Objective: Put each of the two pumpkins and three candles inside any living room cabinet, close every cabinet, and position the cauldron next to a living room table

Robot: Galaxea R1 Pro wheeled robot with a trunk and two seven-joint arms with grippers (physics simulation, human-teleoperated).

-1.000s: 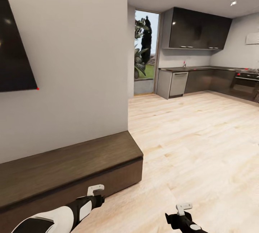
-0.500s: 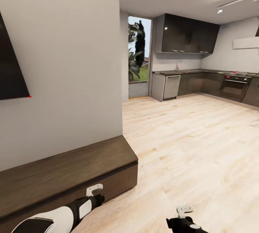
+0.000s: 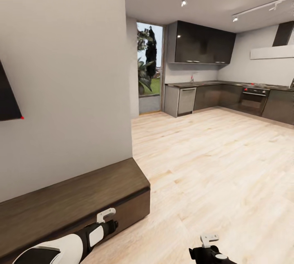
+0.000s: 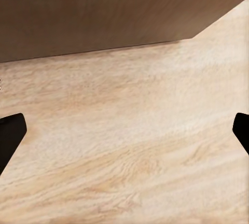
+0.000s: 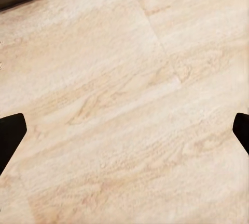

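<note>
Camera panned right since earlier frame; cabinet (image 3: 77, 198) now nearer left edge. Left gripper (image 4: 124, 130) and right gripper (image 5: 124, 130): jaws wide, holding nothing, above wood floor (image 3: 212, 174).

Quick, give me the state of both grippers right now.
Left gripper: open, nothing between the fingers, just wood floor below.
Right gripper: open, holding nothing, over bare floor.
</note>
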